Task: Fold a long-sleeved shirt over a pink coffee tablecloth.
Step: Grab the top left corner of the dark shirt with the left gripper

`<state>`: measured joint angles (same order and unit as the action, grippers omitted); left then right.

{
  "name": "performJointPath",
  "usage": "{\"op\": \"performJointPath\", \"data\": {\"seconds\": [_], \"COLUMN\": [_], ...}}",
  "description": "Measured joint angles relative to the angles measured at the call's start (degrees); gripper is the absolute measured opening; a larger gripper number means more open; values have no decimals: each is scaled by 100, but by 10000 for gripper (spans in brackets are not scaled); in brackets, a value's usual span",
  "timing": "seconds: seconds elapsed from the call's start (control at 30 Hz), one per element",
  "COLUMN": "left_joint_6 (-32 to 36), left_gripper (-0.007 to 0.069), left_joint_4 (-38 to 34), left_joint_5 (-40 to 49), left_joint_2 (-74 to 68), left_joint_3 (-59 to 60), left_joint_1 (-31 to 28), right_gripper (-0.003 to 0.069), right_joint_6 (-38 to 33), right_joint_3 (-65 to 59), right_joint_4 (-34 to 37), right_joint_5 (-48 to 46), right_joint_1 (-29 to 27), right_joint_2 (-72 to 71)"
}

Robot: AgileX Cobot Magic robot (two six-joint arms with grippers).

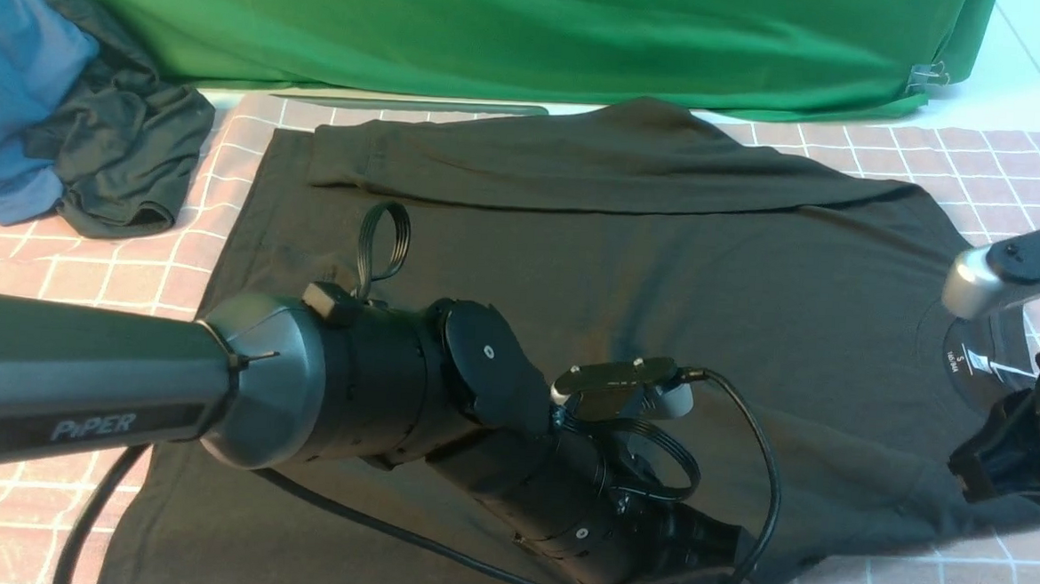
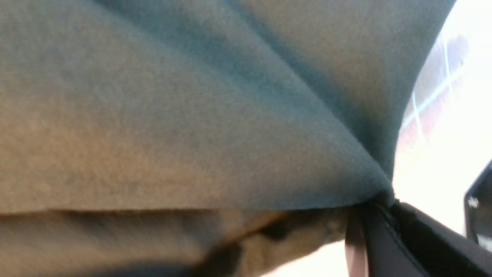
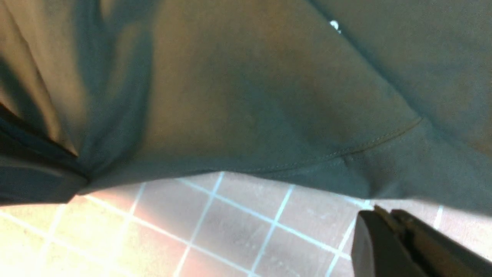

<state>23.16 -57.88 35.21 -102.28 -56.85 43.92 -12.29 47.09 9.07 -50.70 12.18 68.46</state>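
Left gripper (image 1: 694, 546) is clenched on the near edge of the seemingly limp, light black knit long-sleeved shirt (image 1: 628, 271) spread on the pink white-gridded tablecloth (image 1: 981, 165), a seam probably holding best, while the right gripper (image 1: 1011, 442) by the collar (image 1: 984, 361) is unclear.

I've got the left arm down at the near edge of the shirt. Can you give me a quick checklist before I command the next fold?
1. Left gripper clamped on the long-sleeved shirt: ok, the fabric gathers into its shut jaws.
2. Right gripper holding the shirt: cannot tell. Its tips show over bare pink coffee tablecloth beside the shirt's edge.
3. Far sleeve folded across the body: ok.
4. Shirt lying flat on the tablecloth: ok.
5. Other garments apart from the shirt: ok, heaped at far left.
6. Left arm's cable free of the fabric: cannot tell, it loops low over the shirt.
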Motion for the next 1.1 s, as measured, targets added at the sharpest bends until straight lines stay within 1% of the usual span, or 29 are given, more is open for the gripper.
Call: {"op": "performJointPath", "data": {"seconds": [0.13,0.23,0.37,0.53,0.63,0.73,0.83,0.87,0.9,0.93,0.97,1.0,1.03,1.07,1.1], "left_joint_6": [0,0,0,-30,-30,-46,-209,-209,-375,-560,-776,-1200,-1365,-2069,-2551], "left_gripper": [30,30,30,36,73,147,231,237,271,288,296,303,302,295,275], "left_joint_4": [11,19,23,-20,9,33,105,120,295,502,727,1160,1331,2095,2589], "left_joint_5": [131,196,370,484,484,434,453,453,629,771,885,1031,1069,1181,1205], "left_joint_2": [0,0,-18,-65,-70,-64,-22,-14,65,147,223,377,401,601,724], "left_joint_3": [0,0,0,0,0,0,-116,-116,-234,-344,-467,-622,-674,-856,-981], "left_joint_1": [0,0,0,20,141,225,176,169,89,5,-77,-255,-287,-562,-773], "right_gripper": [116,181,235,244,246,246,246,246,246,246,246,246,246,246,246], "right_joint_6": [22,189,308,413,444,456,456,456,456,456,456,456,456,456,456], "right_joint_3": [4,6,6,6,6,6,6,6,6,6,6,6,6,6,6], "right_joint_4": [-89,-336,-389,-396,-396,-407,-407,-407,-407,-407,-407,-407,-407,-407,-407], "right_joint_5": [-18,-30,-12,104,112,117,117,117,117,117,117,117,117,117,111], "right_joint_1": [0,-12,-18,-18,-18,-18,-18,-18,-18,-18,-18,-18,-18,-18,-18], "right_joint_2": [70,354,661,718,718,718,718,718,718,718,718,718,718,718,718]}}
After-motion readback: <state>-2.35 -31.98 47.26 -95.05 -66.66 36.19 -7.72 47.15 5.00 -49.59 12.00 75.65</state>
